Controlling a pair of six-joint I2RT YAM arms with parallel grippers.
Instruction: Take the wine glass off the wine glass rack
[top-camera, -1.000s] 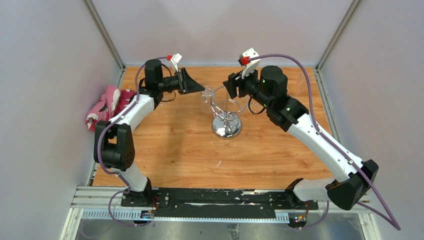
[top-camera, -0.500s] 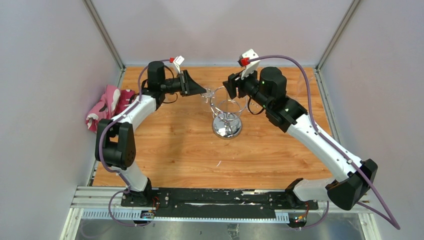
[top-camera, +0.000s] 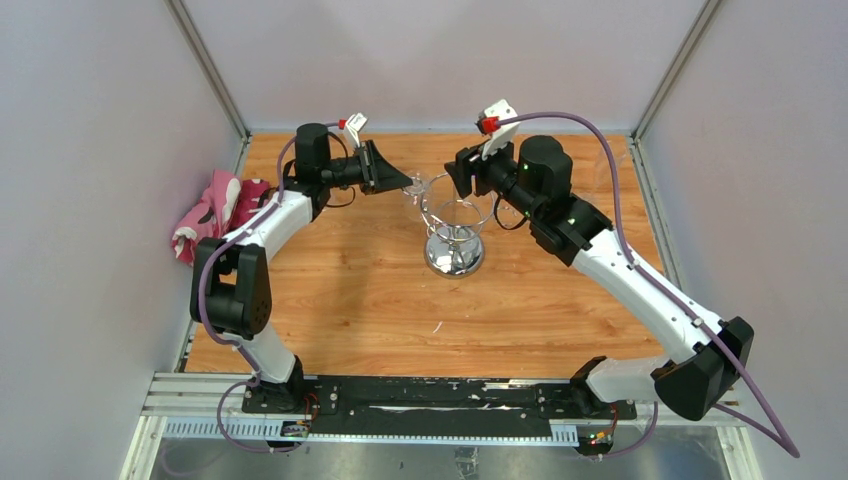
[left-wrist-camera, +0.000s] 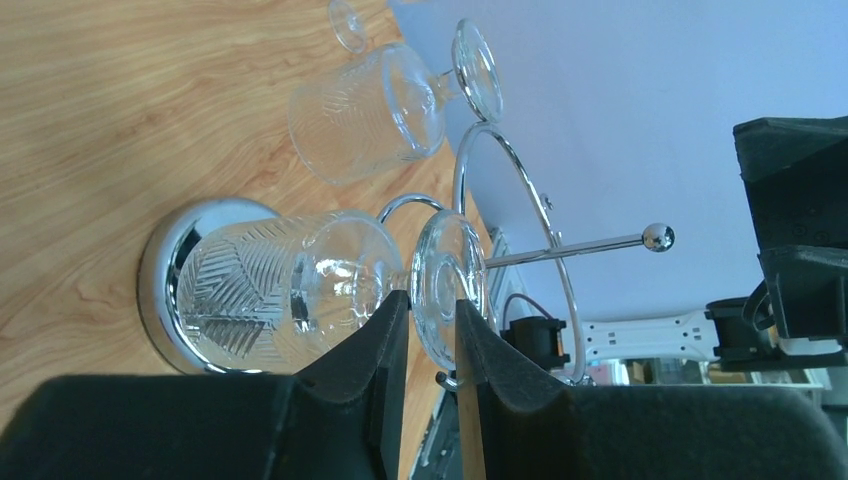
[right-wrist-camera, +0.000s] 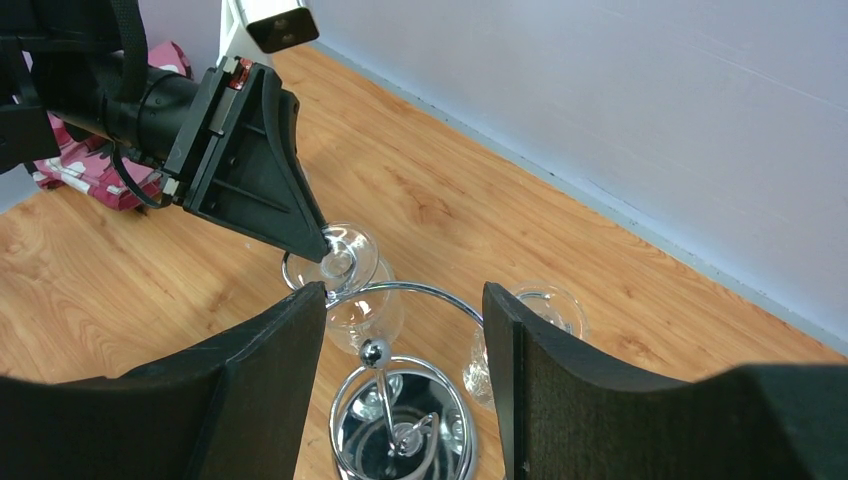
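— Chrome wine glass rack (top-camera: 453, 255) sits mid-table. Where's the wine glass (left-wrist-camera: 300, 290)?
— Hanging bowl-down at the rack's ten o'clock. The left gripper (left-wrist-camera: 430, 315) has its fingers nearly together either side of the foot's rim. Firm pinch? Cannot tell.
— Right gripper (right-wrist-camera: 402, 295)?
— Spread wide, hovering at the rack's twelve o'clock.

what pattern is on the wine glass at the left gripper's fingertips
Clear wine glass, etched leaf-vein chevrons on the bowl; best seen in the left wrist view.
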